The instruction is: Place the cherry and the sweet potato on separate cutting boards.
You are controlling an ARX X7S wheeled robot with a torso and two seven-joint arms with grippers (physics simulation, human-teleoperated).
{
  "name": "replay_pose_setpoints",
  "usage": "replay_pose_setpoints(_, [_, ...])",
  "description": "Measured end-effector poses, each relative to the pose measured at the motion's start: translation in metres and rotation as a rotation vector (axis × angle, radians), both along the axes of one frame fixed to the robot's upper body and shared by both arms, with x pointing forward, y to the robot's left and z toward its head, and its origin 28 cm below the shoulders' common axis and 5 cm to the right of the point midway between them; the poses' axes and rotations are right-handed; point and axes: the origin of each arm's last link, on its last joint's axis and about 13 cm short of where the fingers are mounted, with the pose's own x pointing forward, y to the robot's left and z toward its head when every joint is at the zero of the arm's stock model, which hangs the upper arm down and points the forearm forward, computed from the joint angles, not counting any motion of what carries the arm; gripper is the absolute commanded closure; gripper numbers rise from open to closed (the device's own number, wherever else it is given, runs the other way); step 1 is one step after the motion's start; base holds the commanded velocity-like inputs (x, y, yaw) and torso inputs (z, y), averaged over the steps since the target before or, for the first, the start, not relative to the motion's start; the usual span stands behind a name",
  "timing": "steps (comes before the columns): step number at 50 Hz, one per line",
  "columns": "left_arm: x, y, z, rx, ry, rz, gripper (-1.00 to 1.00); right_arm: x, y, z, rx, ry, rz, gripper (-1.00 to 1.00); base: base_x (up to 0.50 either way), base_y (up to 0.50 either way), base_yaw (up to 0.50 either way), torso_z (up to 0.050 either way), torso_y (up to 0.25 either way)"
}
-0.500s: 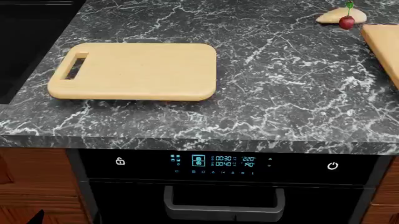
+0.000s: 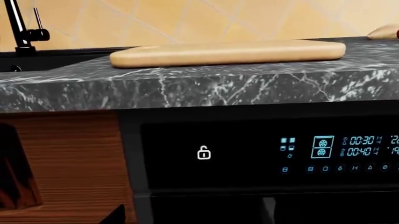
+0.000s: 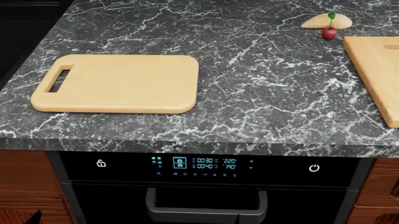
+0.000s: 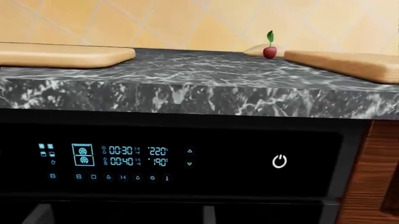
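Observation:
The cherry (image 3: 329,32) stands on the dark marble counter at the far right, touching the front of the pale sweet potato (image 3: 325,21). Both also show in the right wrist view, the cherry (image 4: 269,51) in front of the sweet potato (image 4: 254,49). One cutting board (image 3: 115,84) lies empty at the left, slot handle to the left. The second cutting board (image 3: 374,70) lies empty at the right edge, close to the cherry. Both grippers hang below counter level in front of the oven. Only a dark tip (image 2: 115,215) shows in the left wrist view; the right jaws are out of view.
The counter's front edge (image 3: 199,144) overhangs an oven with a lit control panel (image 3: 206,163) and a grey handle (image 3: 206,210). A dark sink (image 3: 25,28) with a black faucet (image 2: 22,28) lies to the left. Wood cabinets flank the oven.
The head view has shifted right and back: the boards, cherry and sweet potato sit lower and further left in it, and more of the right board shows. Nothing on the counter has moved.

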Motion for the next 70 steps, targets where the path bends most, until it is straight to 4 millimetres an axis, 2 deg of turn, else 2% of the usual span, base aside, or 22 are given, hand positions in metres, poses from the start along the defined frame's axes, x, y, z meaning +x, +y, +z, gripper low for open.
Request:
replay_pose_setpoints(8, [0.0004,0.0011,-0.0012,0.020,0.018,0.009,-1.00,0.0003,0.0006,-0.0009,-0.012,0.004,-0.004,-1.00,0.00,-0.10,0.00,0.000,0.000])
replay_pose_setpoints(28, [0.0004,0.0004,-0.0015,0.050,0.033,0.020,-1.00,-0.0005,-0.0010,-0.0020,-0.035,0.010,-0.017,-1.00,0.00,-0.50,0.00,0.001,0.000])
replay_pose_setpoints(36, [0.0001,-0.0003,-0.0006,0.053,0.011,0.021,-1.00,-0.0005,-0.0022,-0.0023,-0.046,0.011,-0.018,-1.00,0.00,-0.40,0.00,0.049,0.000])
replay_pose_setpoints(70, [-0.0004,-0.0006,0.0003,0.059,-0.004,0.011,-1.00,-0.0006,-0.0005,-0.0033,-0.066,0.016,-0.003,-1.00,0.00,0.00,0.00,0.048,0.000])
